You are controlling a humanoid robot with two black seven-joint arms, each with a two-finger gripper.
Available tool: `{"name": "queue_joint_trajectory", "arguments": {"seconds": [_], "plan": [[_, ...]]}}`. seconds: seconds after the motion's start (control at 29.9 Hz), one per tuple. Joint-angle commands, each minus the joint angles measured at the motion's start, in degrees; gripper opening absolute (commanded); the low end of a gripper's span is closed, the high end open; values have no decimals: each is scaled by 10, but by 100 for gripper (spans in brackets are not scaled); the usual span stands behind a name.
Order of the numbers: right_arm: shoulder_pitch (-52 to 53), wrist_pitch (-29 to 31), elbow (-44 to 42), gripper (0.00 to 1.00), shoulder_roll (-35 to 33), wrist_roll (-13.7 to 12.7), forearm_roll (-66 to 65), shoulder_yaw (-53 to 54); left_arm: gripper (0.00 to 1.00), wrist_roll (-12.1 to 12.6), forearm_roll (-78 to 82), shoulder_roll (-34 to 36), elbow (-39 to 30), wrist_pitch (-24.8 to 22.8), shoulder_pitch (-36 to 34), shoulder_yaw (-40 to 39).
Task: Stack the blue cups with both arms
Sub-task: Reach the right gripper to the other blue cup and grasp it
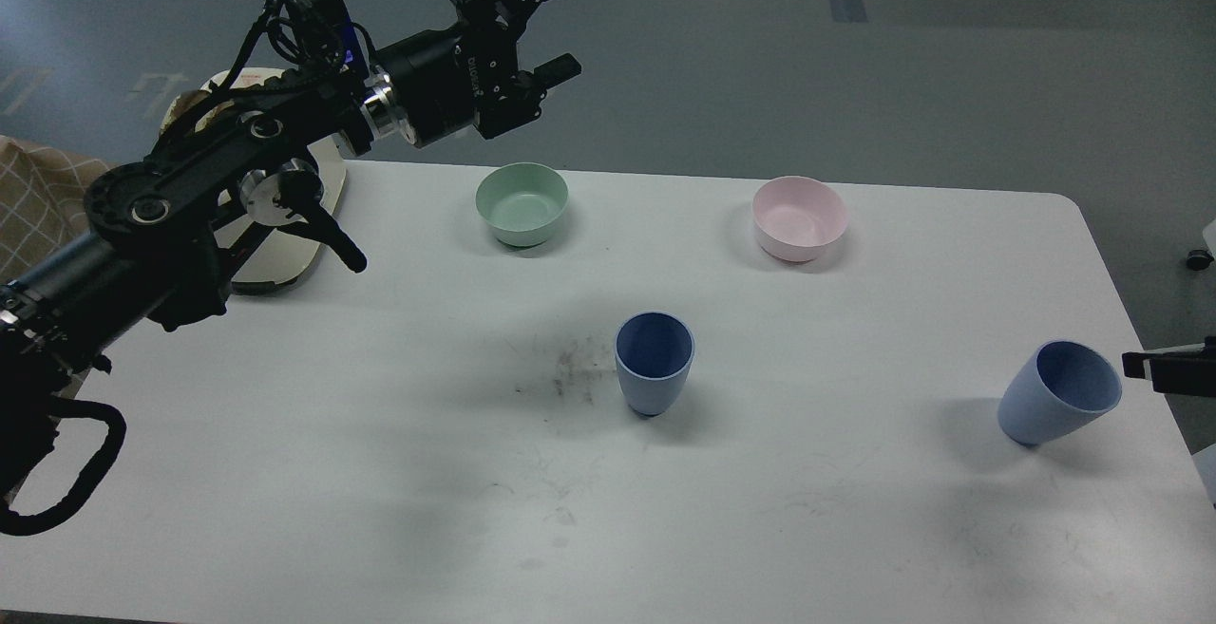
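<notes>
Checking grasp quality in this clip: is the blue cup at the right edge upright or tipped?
Upright. The right blue cup stands with its base flat on the table; the middle blue cup stands upright.

The black two-finger gripper (559, 21) of the left arm is showing a short line of white lettering along its body, too small and blurred to read. No other text, label or number is showing legibly.
</notes>
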Motion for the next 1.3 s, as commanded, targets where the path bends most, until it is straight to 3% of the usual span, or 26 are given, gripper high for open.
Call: {"name": "queue_joint_trajectory", "arguments": {"seconds": [0.0, 0.7, 0.97, 1.14, 1.2, 1.27], "plan": [[-8, 0, -8, 100, 4, 0, 2, -2, 97, 0, 0, 0, -1, 0, 0, 0], [-28, -29, -35, 100, 44, -1, 5, 1, 97, 0, 0, 0, 0, 0, 2, 1], [-28, -46, -59, 93, 70, -3, 5, -1, 97, 0, 0, 0, -1, 0, 5, 1], [-34, -46, -62, 81, 84, -3, 5, 0, 97, 0, 0, 0, -1, 0, 9, 0], [-36, -46, -62, 73, 85, -4, 5, -1, 97, 0, 0, 0, -1, 0, 11, 0], [-40, -45, -62, 57, 85, -3, 5, -1, 97, 0, 0, 0, -1, 0, 12, 0]]}}
